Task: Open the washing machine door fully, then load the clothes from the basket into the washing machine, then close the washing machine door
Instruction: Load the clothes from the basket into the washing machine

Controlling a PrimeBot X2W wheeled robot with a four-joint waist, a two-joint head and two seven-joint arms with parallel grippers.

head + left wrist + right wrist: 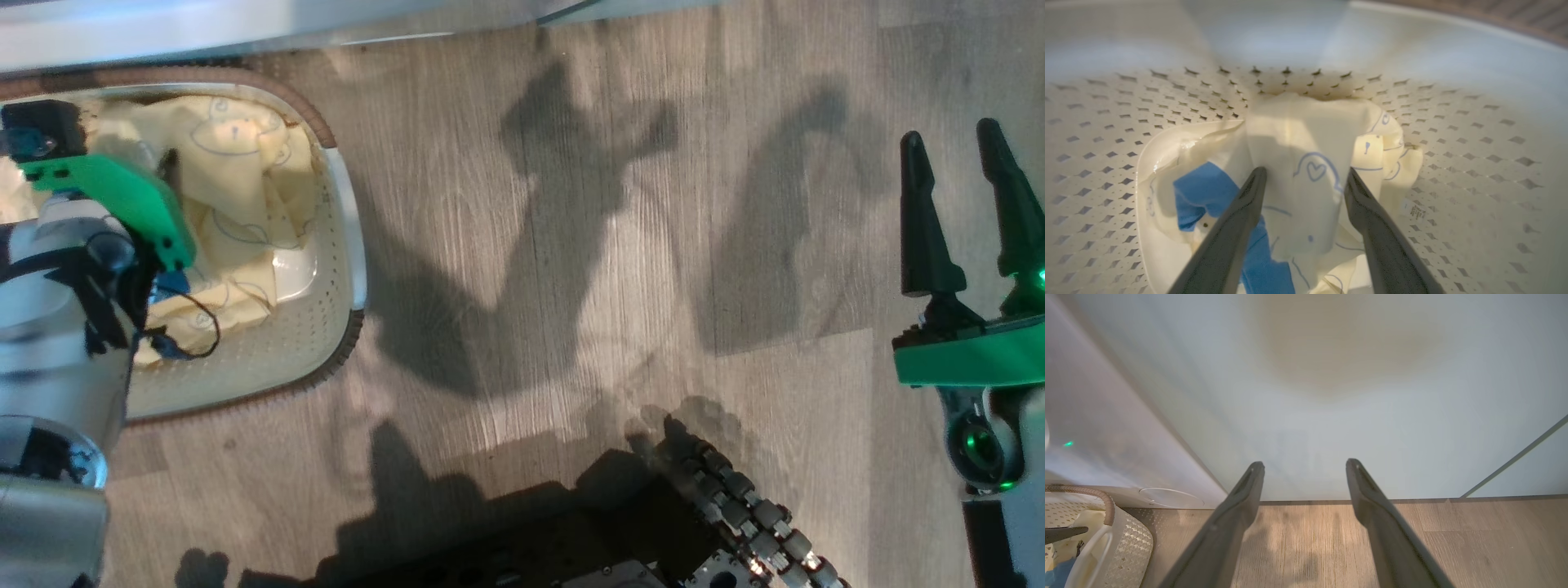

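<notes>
Spread wide, my left gripper (1305,173) straddling pale yellow line-drawn clothes (1306,130), perhaps touching, in cream perforated plastic basket (1453,143), right gripper (949,137) likewise spread, empty

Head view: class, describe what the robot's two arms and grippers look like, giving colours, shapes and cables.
The right gripper has two long, dark, tapering fingers on a bright green plate, above a round grey joint with a green light in it. The left arm is rounded and silver-grey, with a similar green bracket and thin black cables looping beside it.
</notes>
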